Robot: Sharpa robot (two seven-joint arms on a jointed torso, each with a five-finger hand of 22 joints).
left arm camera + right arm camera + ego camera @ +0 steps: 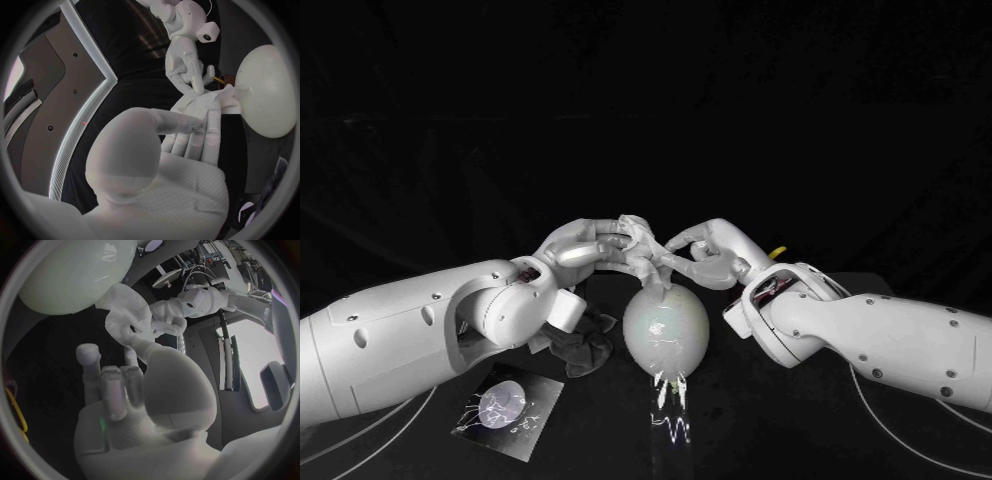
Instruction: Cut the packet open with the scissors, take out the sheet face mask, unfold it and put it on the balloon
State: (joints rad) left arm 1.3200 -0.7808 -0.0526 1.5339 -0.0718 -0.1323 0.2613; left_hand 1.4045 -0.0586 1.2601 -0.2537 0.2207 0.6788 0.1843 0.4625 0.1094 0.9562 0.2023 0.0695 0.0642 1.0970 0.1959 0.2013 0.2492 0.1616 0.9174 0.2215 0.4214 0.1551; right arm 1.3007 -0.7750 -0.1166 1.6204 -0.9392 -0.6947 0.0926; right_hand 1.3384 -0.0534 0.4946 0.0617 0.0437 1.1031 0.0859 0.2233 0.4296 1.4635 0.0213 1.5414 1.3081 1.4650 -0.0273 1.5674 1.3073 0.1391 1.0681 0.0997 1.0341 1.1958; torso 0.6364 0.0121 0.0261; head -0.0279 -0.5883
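A pale, egg-shaped balloon [664, 325] stands in the middle of the black table. Just above its top, my left hand [589, 248] and right hand [708, 252] meet, and the right one pinches the crumpled white sheet mask [642, 252] between them. The left wrist view has the mask [203, 102] bunched at my left fingertips [209, 125], with the right hand [184, 60] gripping it from the other side and the balloon [269, 90] beside it. In the right wrist view the mask [128, 315] hangs folded next to the balloon [75, 275]. The cut packet [509, 405] lies flat at the front left.
A dark crumpled object [581, 345] lies on the table under my left wrist, left of the balloon. A yellow handle [779, 250] shows behind my right hand, and again as a yellow loop [15, 410]. Cables [877, 385] run along the table under the right arm.
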